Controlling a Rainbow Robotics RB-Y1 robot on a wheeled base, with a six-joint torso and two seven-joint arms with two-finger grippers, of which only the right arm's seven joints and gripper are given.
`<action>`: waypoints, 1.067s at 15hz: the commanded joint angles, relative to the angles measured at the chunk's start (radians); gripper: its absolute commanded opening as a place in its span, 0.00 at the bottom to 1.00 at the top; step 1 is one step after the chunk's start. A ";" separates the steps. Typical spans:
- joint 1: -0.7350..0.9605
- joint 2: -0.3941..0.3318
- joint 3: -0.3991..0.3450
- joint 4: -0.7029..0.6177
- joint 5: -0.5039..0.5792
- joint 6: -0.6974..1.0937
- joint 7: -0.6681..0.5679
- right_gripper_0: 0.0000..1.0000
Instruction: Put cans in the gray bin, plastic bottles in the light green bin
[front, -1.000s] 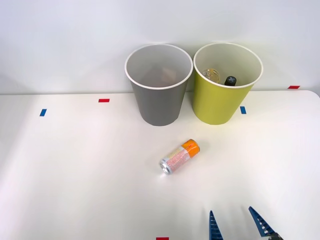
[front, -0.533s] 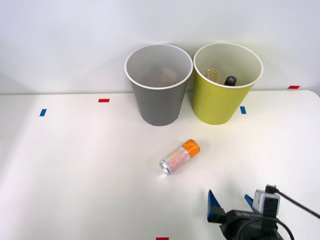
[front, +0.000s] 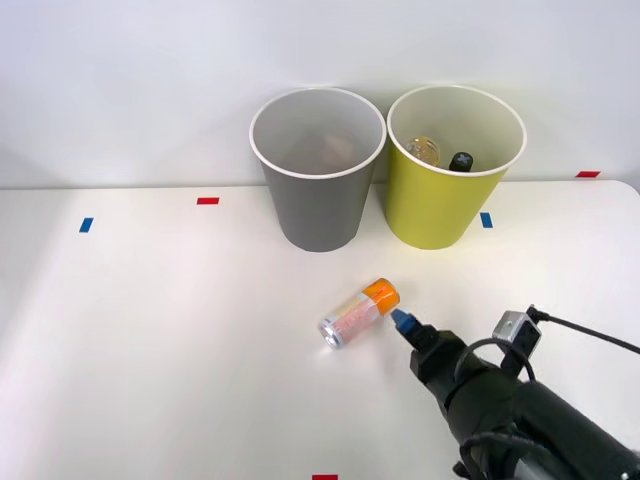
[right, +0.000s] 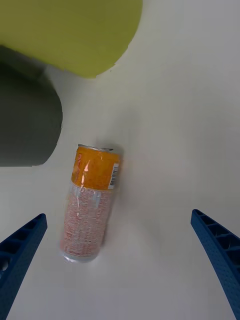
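My right pincer (right: 120, 260) has come forward from the near edge of the tabletop (front: 150, 380) in the last second: then only the blue fingertips showed at that edge, and now my arm reaches in over the near right part of the table and one fingertip (front: 402, 320) is still in the air, well above the can (front: 358, 311) and short of it. The fingers are spread wide, holding nothing, and the can lies between their lines in the wrist view, though off toward one finger (I judge the aim wants a small correction before closing).

The can has not moved. It lies on its side near the middle of the table, silver top toward the near edge, orange end toward the bins. I am not touching it yet.

So the approach is nearly done and the grasp comes next, I think: lower, centre over the label, then close across the can's width. A round can lying down may roll if one finger meets it first.

Farther back, at the far edge, the gray bin (front: 318, 180) stands just beside the light green bin (front: 450, 190). The plastic bottles (front: 424, 150) already lie in the green one, a black cap (front: 461, 160) showing.
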 joint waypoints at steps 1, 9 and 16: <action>-0.181 -0.005 0.013 0.000 -0.010 0.222 -0.205 1.00; -0.439 -0.092 0.050 0.082 -0.079 0.459 -0.389 1.00; -0.610 -0.040 0.052 0.335 -0.082 0.458 -0.415 1.00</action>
